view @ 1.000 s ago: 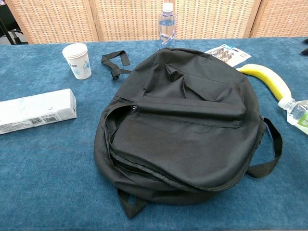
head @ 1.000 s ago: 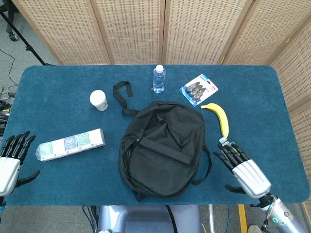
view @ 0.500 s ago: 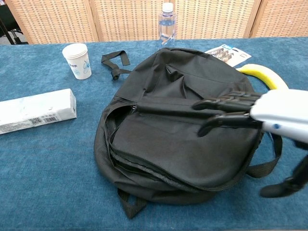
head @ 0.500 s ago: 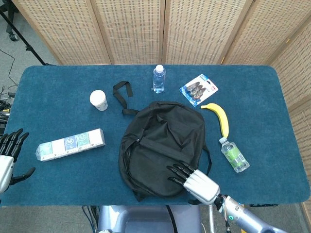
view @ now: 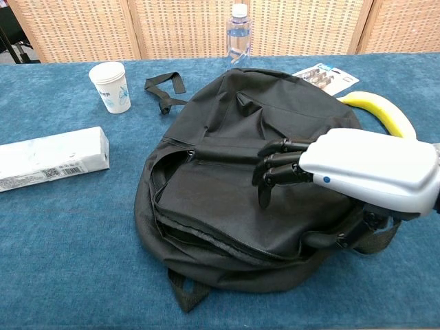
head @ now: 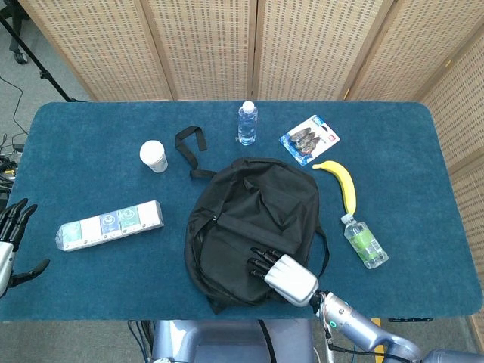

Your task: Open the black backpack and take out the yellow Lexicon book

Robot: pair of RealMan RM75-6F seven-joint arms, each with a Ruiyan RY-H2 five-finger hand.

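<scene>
Head view: black fabric backpack lies flat at the middle of the blue felt-covered table, nearer the front edge, zipper partly gaping along its left side; inside not visible, so the yellow Lexicon book can't be seen, can't tell where it sits. Loose black strap trails toward the back-left of the bag. White paper cup stands upright left of the strap, contents not visible. Clear plastic water bottle with white cap stands upright near the back edge, behind the bag. Small clear bottle with green label lies on its side right of the bag, just in front of a yellow banana. Blister pack with dark items on blue-white card lies right of the upright bottle. Long white box with green-blue panels lies toward the left edge.

Right hand is over the bag's front half, dark fingers bent downward with tips at the fabric of the front pocket; grips nothing visible. Left hand is at the left edge, fingers spread apart, holding nothing.
</scene>
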